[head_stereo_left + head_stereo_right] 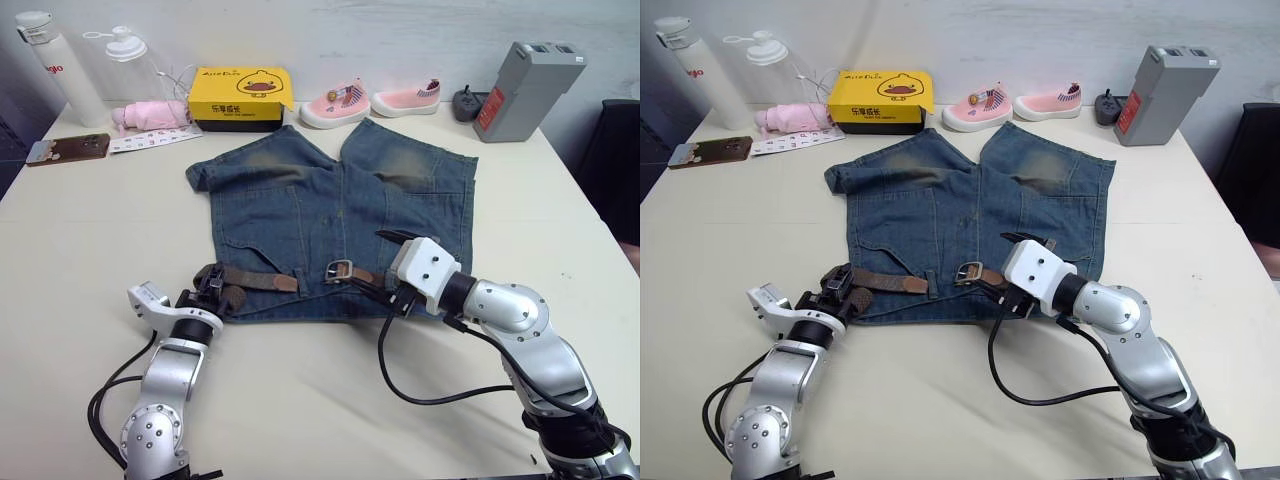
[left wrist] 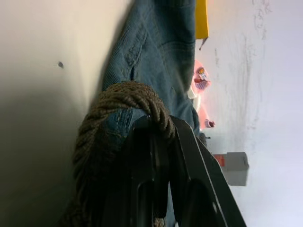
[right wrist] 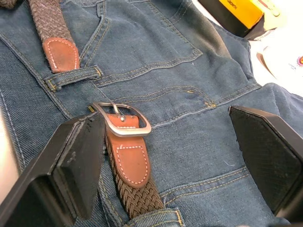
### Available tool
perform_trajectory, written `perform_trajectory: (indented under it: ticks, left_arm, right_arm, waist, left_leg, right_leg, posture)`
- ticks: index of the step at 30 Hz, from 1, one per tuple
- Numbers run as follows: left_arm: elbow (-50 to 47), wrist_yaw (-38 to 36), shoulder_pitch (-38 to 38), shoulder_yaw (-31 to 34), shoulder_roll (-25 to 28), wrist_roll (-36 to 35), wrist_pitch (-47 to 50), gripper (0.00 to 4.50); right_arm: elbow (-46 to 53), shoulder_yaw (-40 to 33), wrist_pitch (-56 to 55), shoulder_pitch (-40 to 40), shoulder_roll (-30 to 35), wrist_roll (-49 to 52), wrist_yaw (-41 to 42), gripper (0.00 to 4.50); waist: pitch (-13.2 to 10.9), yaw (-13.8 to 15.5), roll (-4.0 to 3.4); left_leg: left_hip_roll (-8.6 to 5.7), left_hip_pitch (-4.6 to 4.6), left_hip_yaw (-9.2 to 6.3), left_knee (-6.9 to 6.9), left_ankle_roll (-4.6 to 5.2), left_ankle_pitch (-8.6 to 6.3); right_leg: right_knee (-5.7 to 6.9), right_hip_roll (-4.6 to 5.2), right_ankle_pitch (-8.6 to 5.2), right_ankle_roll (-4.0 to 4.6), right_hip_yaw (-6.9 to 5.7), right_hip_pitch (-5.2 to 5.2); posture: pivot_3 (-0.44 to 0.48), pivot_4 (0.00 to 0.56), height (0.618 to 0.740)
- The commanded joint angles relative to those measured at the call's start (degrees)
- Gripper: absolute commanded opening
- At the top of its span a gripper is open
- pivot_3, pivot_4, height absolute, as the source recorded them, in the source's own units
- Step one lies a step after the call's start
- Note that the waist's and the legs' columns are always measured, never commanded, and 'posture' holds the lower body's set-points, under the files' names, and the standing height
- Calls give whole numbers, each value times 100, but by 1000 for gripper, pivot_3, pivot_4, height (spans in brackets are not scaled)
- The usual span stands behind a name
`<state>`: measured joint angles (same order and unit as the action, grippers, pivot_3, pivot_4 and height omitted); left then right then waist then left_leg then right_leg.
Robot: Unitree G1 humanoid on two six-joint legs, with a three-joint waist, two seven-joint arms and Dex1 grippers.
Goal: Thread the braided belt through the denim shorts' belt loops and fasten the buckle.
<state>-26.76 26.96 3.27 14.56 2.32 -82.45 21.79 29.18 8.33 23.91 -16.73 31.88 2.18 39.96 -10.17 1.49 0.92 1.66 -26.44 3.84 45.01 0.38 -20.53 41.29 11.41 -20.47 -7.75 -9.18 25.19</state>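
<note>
The denim shorts (image 1: pixel 330 200) lie flat on the table with the waistband toward me. Along that waistband runs the braided belt (image 1: pixel 250 278). Its tan leather tip (image 3: pixel 60 54) rests just short of a belt loop (image 3: pixel 73 76), a short gap from the silver buckle (image 3: pixel 124 120). At the shorts' left edge my left gripper (image 1: pixel 213 291) is shut on a bend of the belt (image 2: pixel 128 94). My right gripper (image 1: pixel 380 265) is open over the waistband; in the right wrist view the buckle lies between its fingers (image 3: pixel 78 161), close to one of them and untouched.
Behind the shorts stand a yellow box (image 1: pixel 241 96), two pink shoes (image 1: pixel 335 105), a grey box (image 1: pixel 527 90) and two bottles (image 1: pixel 62 65). A phone (image 1: pixel 68 149) lies at the far left. A black cable (image 1: pixel 400 380) loops over the near table.
</note>
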Motion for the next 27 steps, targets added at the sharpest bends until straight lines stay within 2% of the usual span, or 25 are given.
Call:
perform_trajectory:
  ticks: [1,11,16,20,27]
  left_arm:
    - [-148,-51,76,-107,-71,273,-40,0]
    - [393,-441,-369,-843,-452,1095,241,0]
    - [600,-694,-508,-1020,-383,1333,590,0]
    - [661,-924,-652,-1064,-114,1405,989,0]
    - [678,-1303,-998,-863,710,1418,1674,0]
  right_arm:
    - [299,-66,-15,-51,33,75,-20,4443]
    - [353,-62,56,-64,83,75,-5,4443]
    - [365,16,43,-42,82,14,-22,4443]
    - [316,136,-106,-52,89,-105,-29,4443]
    - [-84,585,-990,-177,274,-716,12,4443]
  waist:
    - [0,0,0]
    - [0,53,0]
    - [1,66,-1]
    - [1,114,-2]
    - [1,120,-3]
  left_leg:
    - [0,0,0,0,0,0]
    - [-3,-3,1,3,6,-3]
    - [-4,-4,2,0,12,-6]
    - [-3,-4,2,3,12,-6]
    - [-7,-1,2,1,11,-6]
  right_leg:
    - [0,0,0,0,0,0]
    - [-3,6,1,-3,-2,-2]
    - [-12,4,2,-5,-5,-2]
    - [-12,6,4,-7,-4,-5]
    - [-13,3,4,-7,-3,-5]
  posture:
    - [0,150,658]
    - [0,150,658]
    - [0,150,658]
    - [0,150,658]
    - [0,150,658]
